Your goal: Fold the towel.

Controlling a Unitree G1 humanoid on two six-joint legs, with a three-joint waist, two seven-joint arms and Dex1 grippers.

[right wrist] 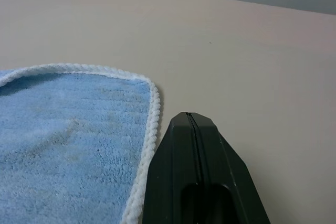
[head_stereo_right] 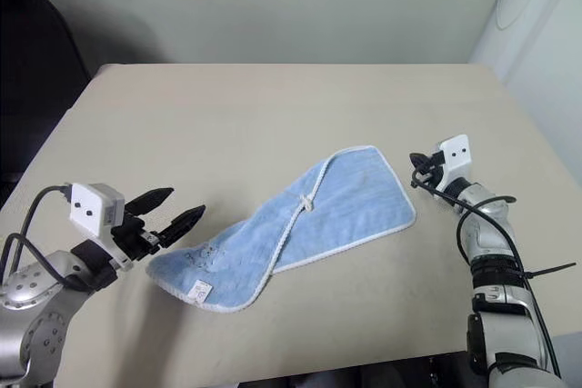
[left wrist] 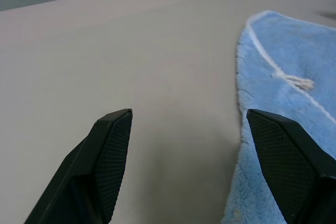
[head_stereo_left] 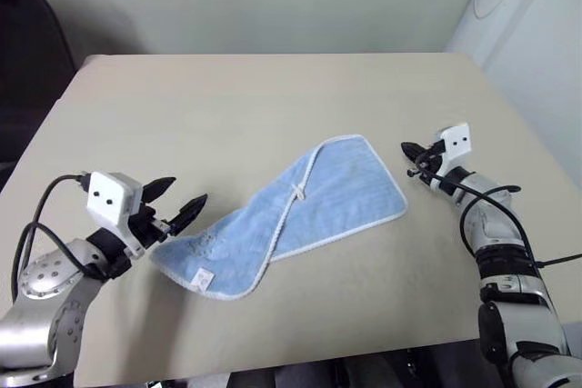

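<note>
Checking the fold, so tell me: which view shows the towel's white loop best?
The left eye view: the loop sits unobstructed mid-towel. The right eye view matches; the left wrist view shows it larger, but off to one side.

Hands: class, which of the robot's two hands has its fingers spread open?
The left hand, by the towel's label end; the right hand is shut.

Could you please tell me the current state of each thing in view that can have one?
towel: lying on the table, folded over diagonally, held by neither gripper.
white loop: lying on top of the towel, at the folded edge.
white label: facing up at the towel's near corner.
left gripper: open, empty, beside the towel's near end.
right gripper: shut, empty, just off the towel's far corner.
</note>
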